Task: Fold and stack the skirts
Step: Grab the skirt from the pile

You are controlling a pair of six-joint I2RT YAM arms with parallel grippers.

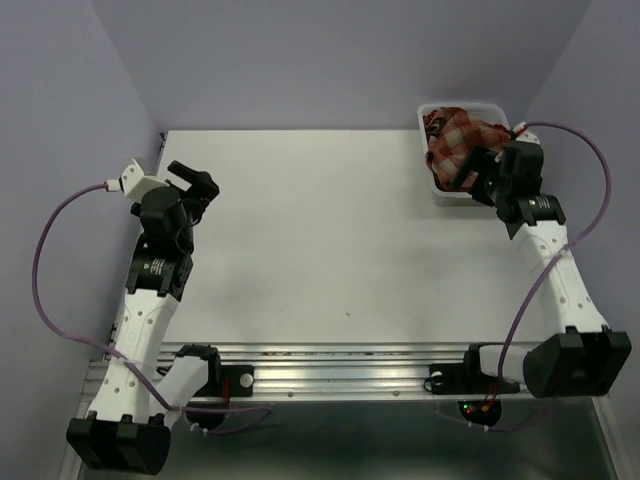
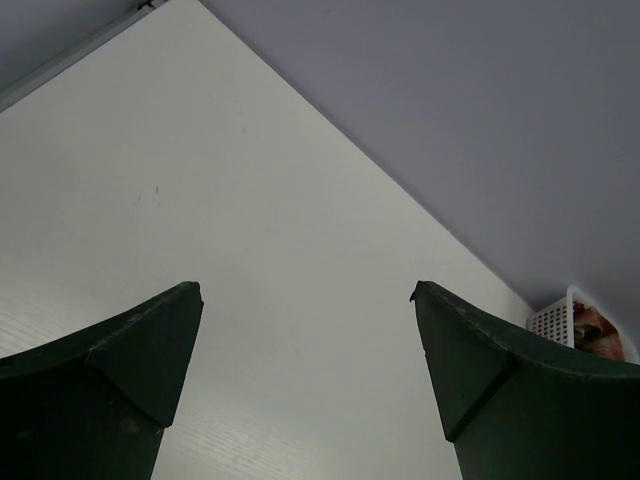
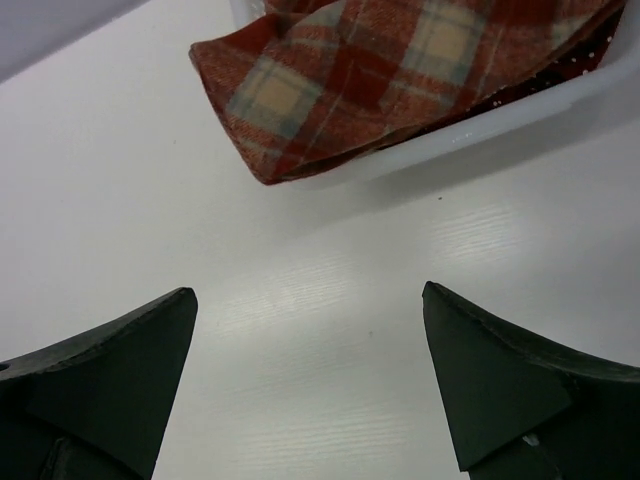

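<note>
Skirts (image 1: 458, 135) lie bunched in the white mesh basket (image 1: 441, 194) at the far right corner of the table (image 1: 320, 240); the red-and-cream checked skirt (image 3: 380, 70) sits on top, one folded edge draping over the basket's near rim; a dark red dotted skirt (image 3: 592, 52) peeks out beneath it on one side; the right gripper (image 3: 309, 292) hovers just in front of the basket, its jaws spread wide with nothing between them; the left gripper (image 2: 305, 290) hangs over bare table on the left side, well apart from the basket, jaws likewise spread and empty.
</note>
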